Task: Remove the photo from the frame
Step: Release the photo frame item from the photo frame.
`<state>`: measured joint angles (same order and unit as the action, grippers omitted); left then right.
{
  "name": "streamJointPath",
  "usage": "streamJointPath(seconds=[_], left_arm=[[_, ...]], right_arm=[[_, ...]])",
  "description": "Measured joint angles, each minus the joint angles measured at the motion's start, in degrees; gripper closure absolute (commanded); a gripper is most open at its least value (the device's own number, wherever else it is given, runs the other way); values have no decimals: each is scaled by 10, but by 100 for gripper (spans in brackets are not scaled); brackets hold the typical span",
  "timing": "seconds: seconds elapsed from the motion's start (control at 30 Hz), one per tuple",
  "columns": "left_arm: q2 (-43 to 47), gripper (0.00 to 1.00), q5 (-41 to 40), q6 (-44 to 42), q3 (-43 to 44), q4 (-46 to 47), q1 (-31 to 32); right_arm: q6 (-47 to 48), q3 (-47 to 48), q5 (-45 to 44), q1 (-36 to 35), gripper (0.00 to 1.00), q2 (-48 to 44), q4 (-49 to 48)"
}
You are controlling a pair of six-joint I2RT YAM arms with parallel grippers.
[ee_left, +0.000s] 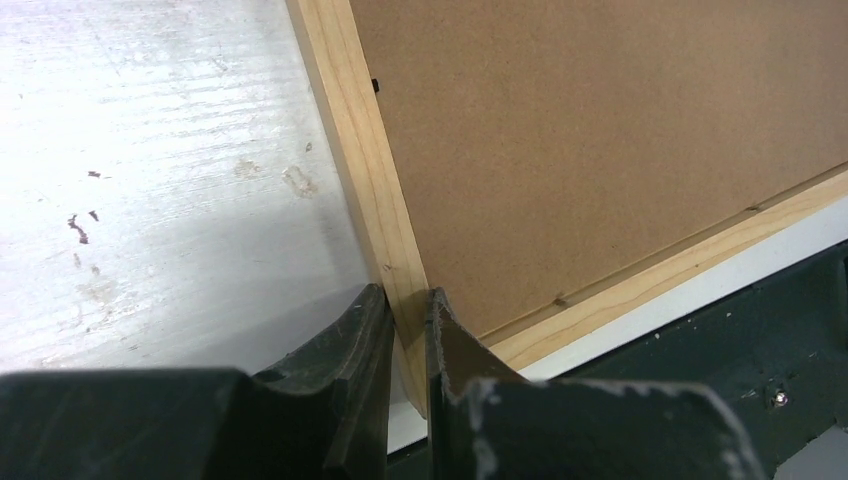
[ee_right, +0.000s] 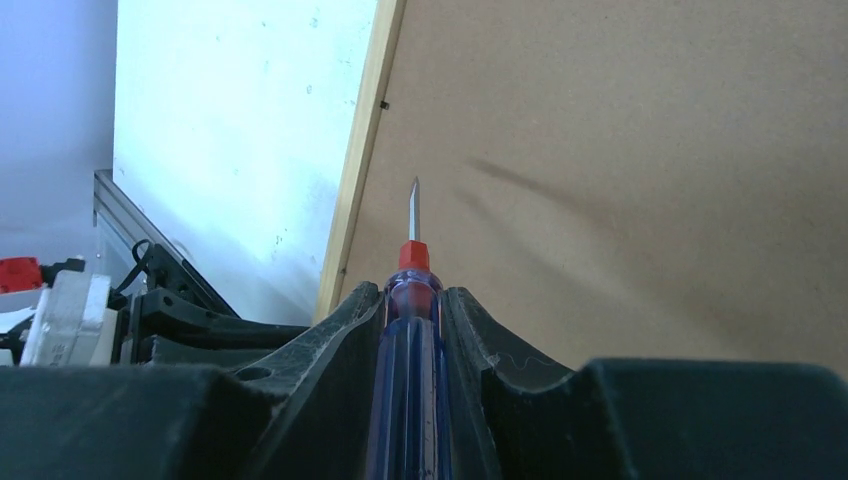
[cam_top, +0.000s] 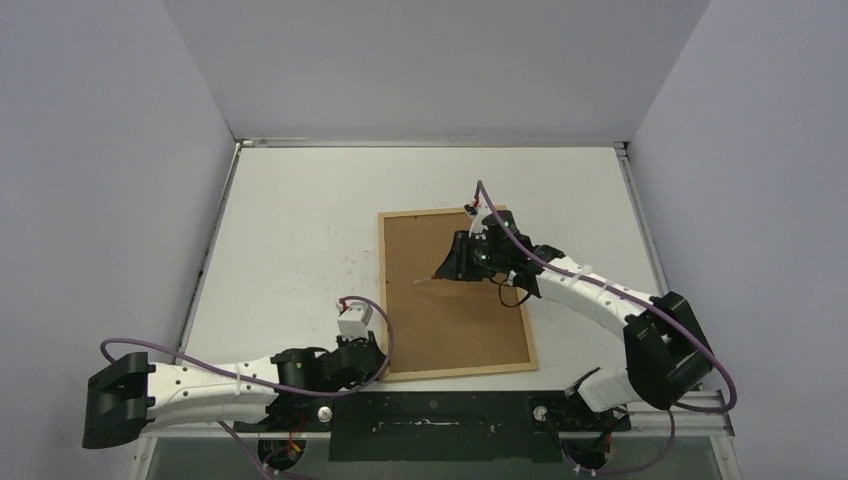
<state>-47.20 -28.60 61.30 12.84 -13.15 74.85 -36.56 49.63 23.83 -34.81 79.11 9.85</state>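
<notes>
Pale wooden moulding is what my left gripper (ee_left: pixel 408 300) is clenched on. One finger sits outside the frame (ee_left: pixel 360 130) on the desk (ee_left: pixel 150 150) side and the other inside it, against the brown fibreboard backing (ee_left: pixel 600 150). The grip is at the frame's near left corner, where the left rail meets the near rail.

From the top camera, the frame (cam_top: pixel 383 290) lies flat on the white desk (cam_top: pixel 300 230), a little right of centre and slightly skewed. Its backing (cam_top: pixel 440 330) faces up, so the photo itself is hidden from me. My left gripper (cam_top: pixel 374 362) reaches that corner from the near left, with the arm stretched low along the desk's near edge.

My right gripper (ee_right: pixel 413 300) is clamped around a screwdriver (ee_right: pixel 412 350) with a clear blue handle, a red collar and a short metal blade. The blade juts straight out past the fingertips. In the top view the right gripper (cam_top: pixel 452 265) hangs over the far half of the backing, and the screwdriver (cam_top: pixel 430 276) points left towards the frame's left rail.

From the right wrist, the blade's tip lies over the backing (ee_right: pixel 650 150), short of the rail (ee_right: pixel 365 150). It throws a faint shadow across the board to its right. The tip is clear of the board. A small dark tab shows on the inner edge of the left rail, beyond the blade.
</notes>
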Motion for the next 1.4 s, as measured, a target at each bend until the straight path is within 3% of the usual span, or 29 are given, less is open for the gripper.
streamJointPath(seconds=[0.6, 1.4], left_arm=[[-34, 100, -1, 39, 21, -25, -6], [-17, 100, -1, 62, 19, -43, -8]], right_arm=[[-10, 37, 82, 5, 100, 170, -112], [-7, 64, 103, -2, 100, 225, -168]])
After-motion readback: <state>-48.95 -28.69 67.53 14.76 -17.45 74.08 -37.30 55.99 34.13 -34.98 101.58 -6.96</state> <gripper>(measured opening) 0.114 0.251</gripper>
